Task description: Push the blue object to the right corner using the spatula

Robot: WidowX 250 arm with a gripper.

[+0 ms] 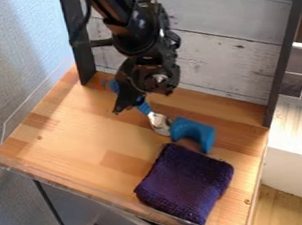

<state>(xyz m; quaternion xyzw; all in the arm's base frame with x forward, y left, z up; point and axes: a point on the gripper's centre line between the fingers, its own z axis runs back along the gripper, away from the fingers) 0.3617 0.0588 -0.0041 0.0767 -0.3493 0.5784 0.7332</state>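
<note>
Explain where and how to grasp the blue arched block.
Probably best from above, pinching across the middle of the blue arched block: its band looks narrow there, while the silver spatula head crowds one end and the purple woven cloth lies near the other.

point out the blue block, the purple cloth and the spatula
blue block [196, 131]: camera view, on its upper face near the bend
purple cloth [185, 182]: camera view, middle of its top
spatula [159, 123]: camera view, on its metal end beside the block
</note>
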